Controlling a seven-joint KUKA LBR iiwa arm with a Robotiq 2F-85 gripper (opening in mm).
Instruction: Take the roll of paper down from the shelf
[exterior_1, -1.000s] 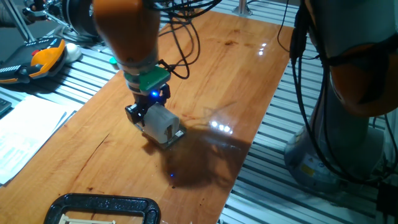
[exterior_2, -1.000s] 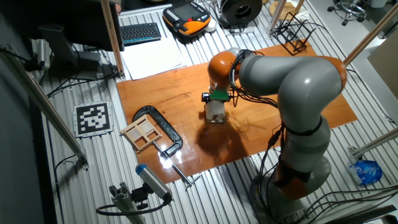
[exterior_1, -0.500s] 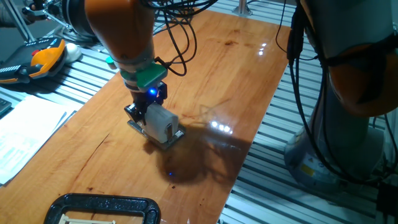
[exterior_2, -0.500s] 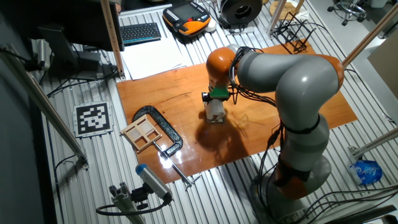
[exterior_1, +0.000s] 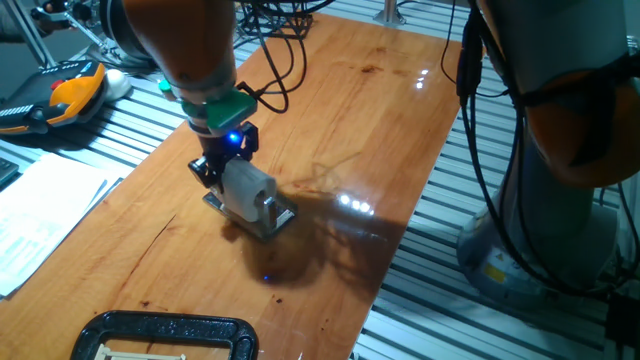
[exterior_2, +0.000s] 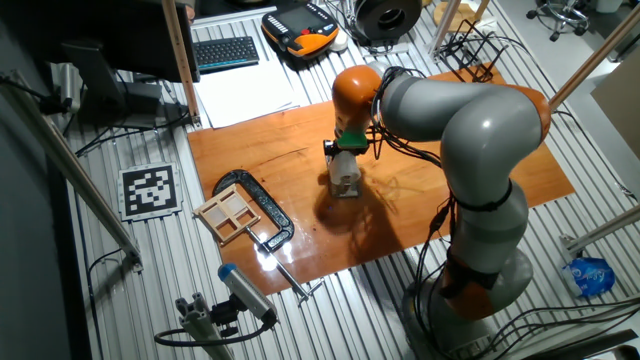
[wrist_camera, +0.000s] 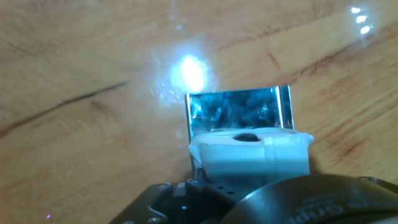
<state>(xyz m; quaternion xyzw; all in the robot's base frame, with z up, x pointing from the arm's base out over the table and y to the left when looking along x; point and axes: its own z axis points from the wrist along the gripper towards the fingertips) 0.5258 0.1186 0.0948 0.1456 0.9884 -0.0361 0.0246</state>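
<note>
The roll of paper (exterior_1: 248, 188) is a small white cylinder lying along the shelf (exterior_1: 278, 217), a shiny grey metal plate on the wooden table. My gripper (exterior_1: 226, 168) stands over the roll's far end and is closed on it, its black fingers on either side. In the other fixed view the gripper (exterior_2: 343, 163) is just above the roll (exterior_2: 346, 178) and the plate (exterior_2: 346, 191). In the hand view the roll (wrist_camera: 249, 155) fills the lower middle, close to the camera, with the mirror-like shelf (wrist_camera: 239, 111) beyond it. The fingertips are hidden there.
A large black clamp (exterior_1: 170, 330) with a wooden frame (exterior_2: 228, 213) lies at the table's near-left end. White paper sheets (exterior_1: 40, 215), an orange pendant (exterior_1: 75, 85) and a keyboard (exterior_2: 225, 50) lie off the board. Cables (exterior_1: 285, 60) hang from the arm.
The gripper has shifted left and back along the plate. The roll has moved the same way with it, while the shelf has stayed put.
</note>
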